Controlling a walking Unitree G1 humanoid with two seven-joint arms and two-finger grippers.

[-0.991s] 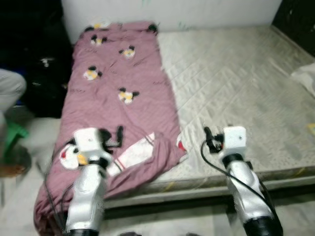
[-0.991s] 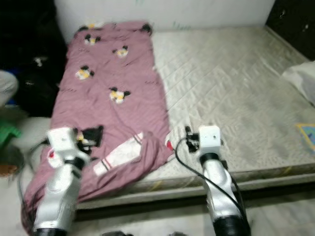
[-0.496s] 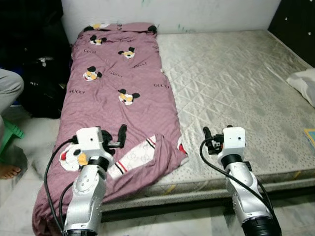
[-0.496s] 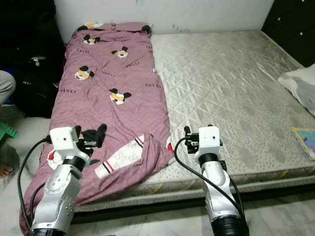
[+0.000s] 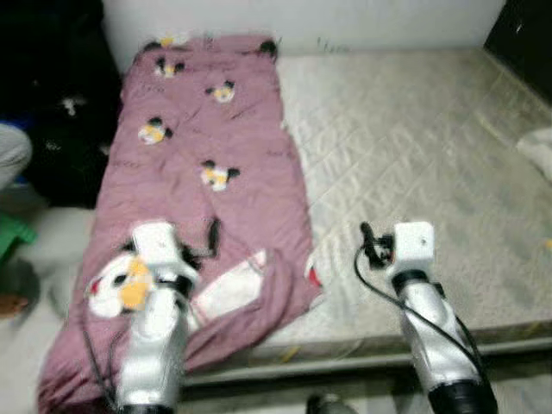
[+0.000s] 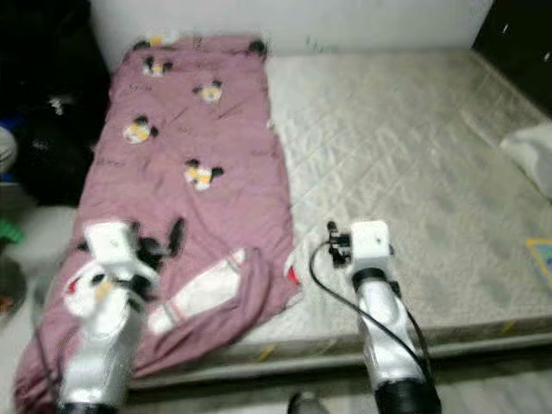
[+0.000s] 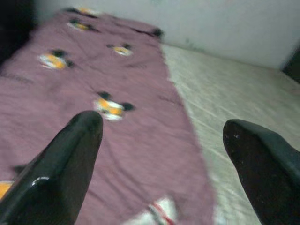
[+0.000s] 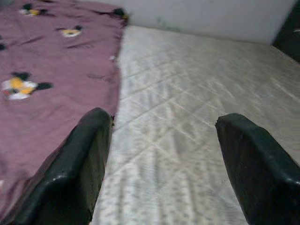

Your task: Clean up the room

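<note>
A mauve blanket (image 5: 216, 155) with cartoon mouse prints lies along the left side of a bare grey mattress (image 5: 414, 147). Its near corner is folded over, showing a white striped lining (image 5: 228, 289), and its left edge hangs toward the floor. My left gripper (image 5: 210, 238) hovers over the blanket's near end, fingers (image 7: 65, 159) spread open with nothing between them. My right gripper (image 5: 367, 243) is held above the mattress near its front edge, just right of the blanket, also open and empty, fingers (image 8: 79, 168) wide apart.
A white pillow (image 5: 539, 142) and a colourful flat item (image 6: 542, 252) lie at the mattress's right edge. Dark bags (image 5: 60, 129) stand left of the bed. A person's knee (image 5: 13, 155) and a green stool (image 5: 13, 233) are at the far left. A white wall (image 5: 302, 17) runs behind the bed.
The whole picture has shifted and blurred, so the camera moved. Both grippers hold about the same places over the bed, still open.
</note>
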